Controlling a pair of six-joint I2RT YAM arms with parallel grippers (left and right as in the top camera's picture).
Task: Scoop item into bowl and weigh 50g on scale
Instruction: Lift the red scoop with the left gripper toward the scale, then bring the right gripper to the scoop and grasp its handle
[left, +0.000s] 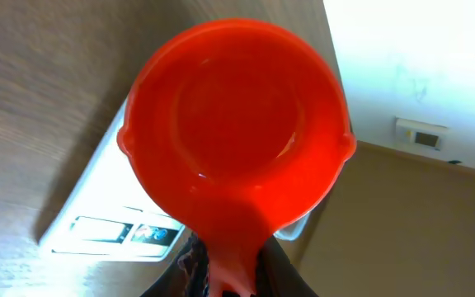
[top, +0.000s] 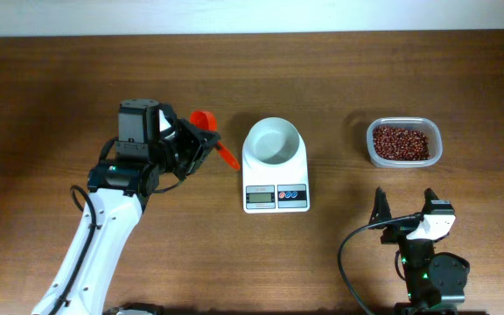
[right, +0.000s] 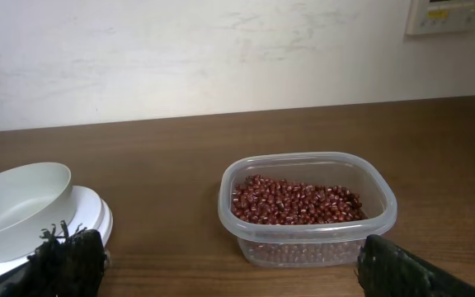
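My left gripper [top: 201,143] is shut on the handle of an orange-red scoop [top: 204,122], held just left of the scale; the scoop [left: 237,115] is empty and fills the left wrist view. The white bowl [top: 272,142] is empty and sits on the white scale [top: 276,194], also seen in the right wrist view [right: 15,198]. The red-brown beans [top: 401,142] lie in a clear plastic tub [top: 404,158] at the right, shown close in the right wrist view [right: 297,202]. My right gripper [top: 405,210] is open and empty, near the front edge, pointing at the tub.
The scale's display and buttons [left: 151,234] show below the scoop in the left wrist view. A pale wall [right: 221,49] rises behind the table's far edge. Brown wood table [top: 77,79] around everything.
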